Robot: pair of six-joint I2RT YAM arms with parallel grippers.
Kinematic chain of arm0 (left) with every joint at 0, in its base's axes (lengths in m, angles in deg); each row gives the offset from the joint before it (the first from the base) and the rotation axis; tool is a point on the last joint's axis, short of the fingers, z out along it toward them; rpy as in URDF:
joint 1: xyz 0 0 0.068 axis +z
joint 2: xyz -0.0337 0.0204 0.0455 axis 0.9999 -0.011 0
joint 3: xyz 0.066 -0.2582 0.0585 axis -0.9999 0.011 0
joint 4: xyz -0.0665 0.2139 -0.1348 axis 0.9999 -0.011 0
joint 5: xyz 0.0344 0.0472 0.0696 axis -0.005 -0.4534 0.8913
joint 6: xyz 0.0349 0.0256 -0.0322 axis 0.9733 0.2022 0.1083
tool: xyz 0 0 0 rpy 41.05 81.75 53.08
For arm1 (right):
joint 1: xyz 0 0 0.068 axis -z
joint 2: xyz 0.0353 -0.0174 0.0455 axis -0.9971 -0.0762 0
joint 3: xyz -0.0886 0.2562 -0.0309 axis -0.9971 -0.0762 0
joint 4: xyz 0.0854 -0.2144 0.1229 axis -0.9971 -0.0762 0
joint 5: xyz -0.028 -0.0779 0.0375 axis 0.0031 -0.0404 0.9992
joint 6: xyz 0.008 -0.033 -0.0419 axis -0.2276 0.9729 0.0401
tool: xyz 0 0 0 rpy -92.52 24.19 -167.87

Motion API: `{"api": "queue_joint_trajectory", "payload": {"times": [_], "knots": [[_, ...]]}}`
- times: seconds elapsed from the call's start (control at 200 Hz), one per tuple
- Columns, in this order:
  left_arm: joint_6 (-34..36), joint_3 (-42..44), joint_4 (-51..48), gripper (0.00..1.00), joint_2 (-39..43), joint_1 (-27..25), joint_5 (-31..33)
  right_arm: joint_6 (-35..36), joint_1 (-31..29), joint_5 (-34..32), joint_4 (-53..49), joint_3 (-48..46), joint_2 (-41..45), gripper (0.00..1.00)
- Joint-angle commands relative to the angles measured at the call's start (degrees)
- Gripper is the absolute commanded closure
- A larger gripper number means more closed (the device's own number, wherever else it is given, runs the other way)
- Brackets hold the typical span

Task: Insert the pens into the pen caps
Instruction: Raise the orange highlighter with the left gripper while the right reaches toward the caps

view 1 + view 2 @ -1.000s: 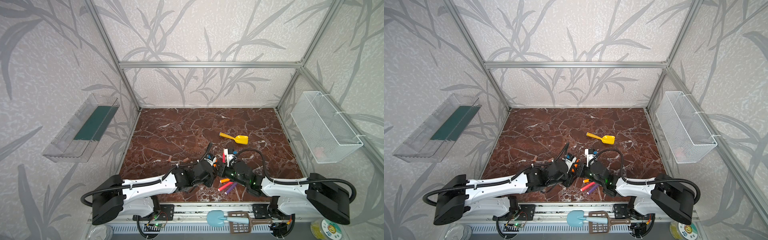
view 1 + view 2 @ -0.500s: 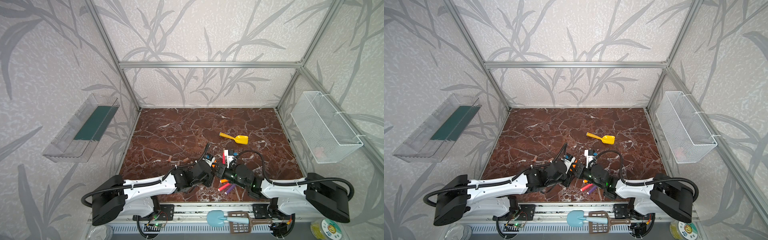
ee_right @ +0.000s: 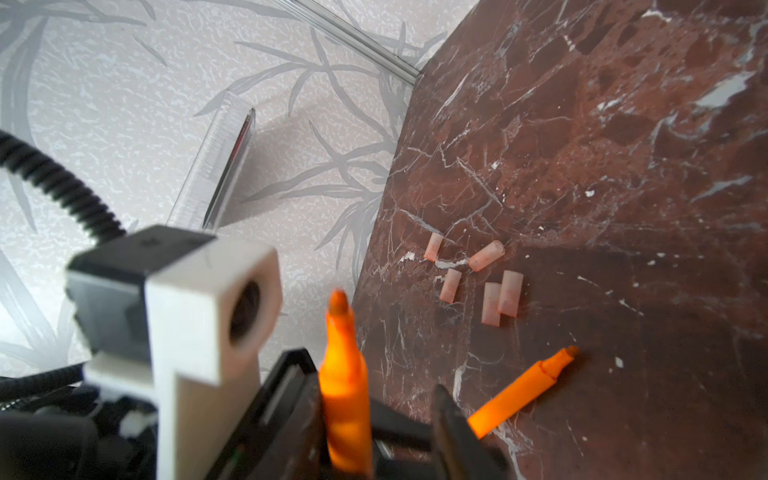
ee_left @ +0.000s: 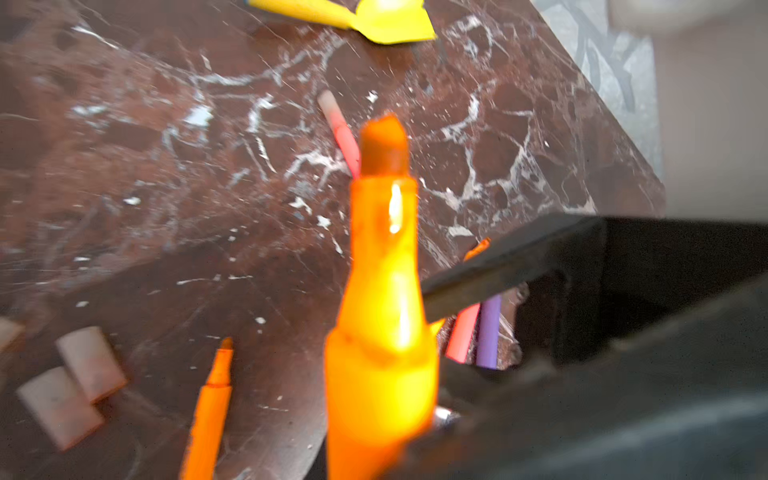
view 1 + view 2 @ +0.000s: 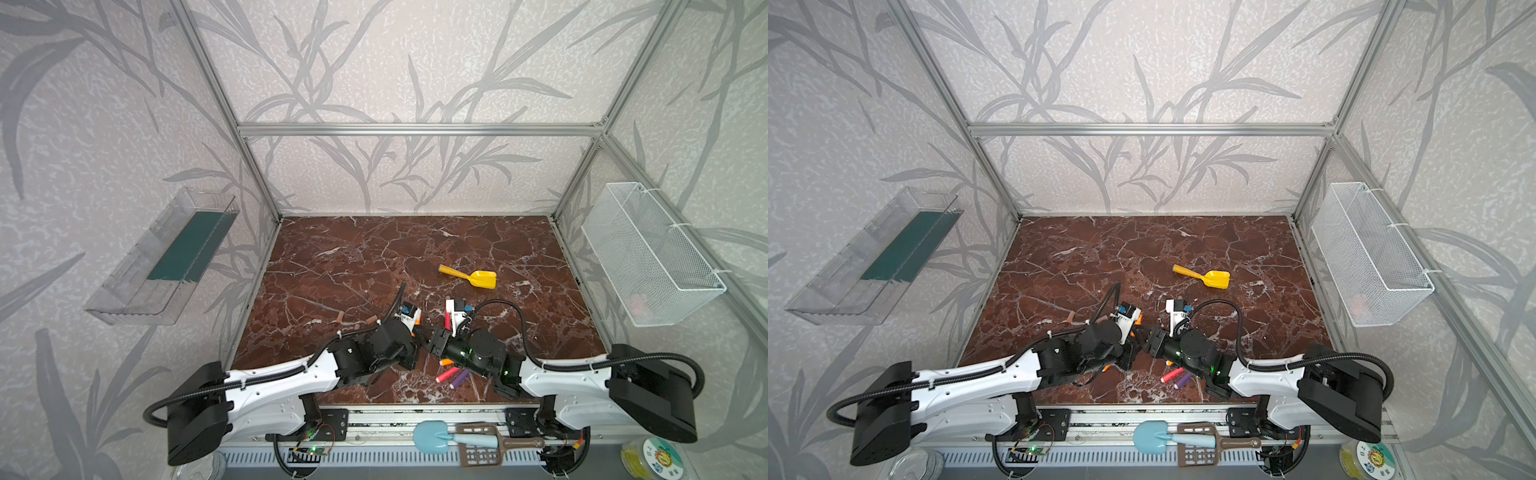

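Mid-handover, it seems: the left gripper (image 5: 416, 341) clamps the orange pen (image 4: 382, 291), the right gripper (image 5: 434, 345) stands open around it, and next the right must back off cleanly and fetch a cap (image 3: 486, 256)

We record a handover at the front middle of the table (image 5: 374, 257). The left pincer (image 5: 419, 341), part open a second ago, has closed and now grips the orange pen (image 4: 382, 291). The right pincer (image 5: 429, 337), then clamped tight, has parted its jaws; a gap shows between one finger (image 3: 451, 415) and the pen. The right arm (image 5: 557, 374) has edged slightly towards the left arm (image 5: 282, 376).
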Motion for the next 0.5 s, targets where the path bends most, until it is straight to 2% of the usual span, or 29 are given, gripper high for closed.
{"api": "queue_joint_trajectory", "payload": {"times": [0.0, 0.085, 0.155, 0.305, 0.415, 0.495], "knots": [[-2.41, -3.83, -11.25, 1.0, 7.0, 8.18, 1.96, 4.61, -0.39, -5.1, -16.5, 2.59, 5.04, 0.52], [-1.91, -8.35, -20.45, 1.0, 11.0, 14.69, 1.34, 8.21, -0.39, -7.2, -25.52, 5.82, 7.38, 0.49], [-1.55, -10.54, -23.7, 1.0, 13.17, 19.02, 2.79, 10.65, -0.39, -8.85, -29.84, 8.54, 6.84, 0.49], [-2.76, -7.93, -19.55, 1.0, 14.53, 29.17, 2.39, 16.55, -0.39, -10.29, -34.92, 15.89, -0.4, 0.5], [-3.6, -3.84, -15.73, 1.0, 14.35, 37.39, 1.26, 21.16, -0.41, -10.71, -45.84, 25.91, -8.28, 0.52], [-3.19, -1.92, -16.48, 1.0, 16.33, 40.26, 3.5, 23.52, -0.38, -10.55, -52.44, 32.1, -13.5, 0.53]]}}
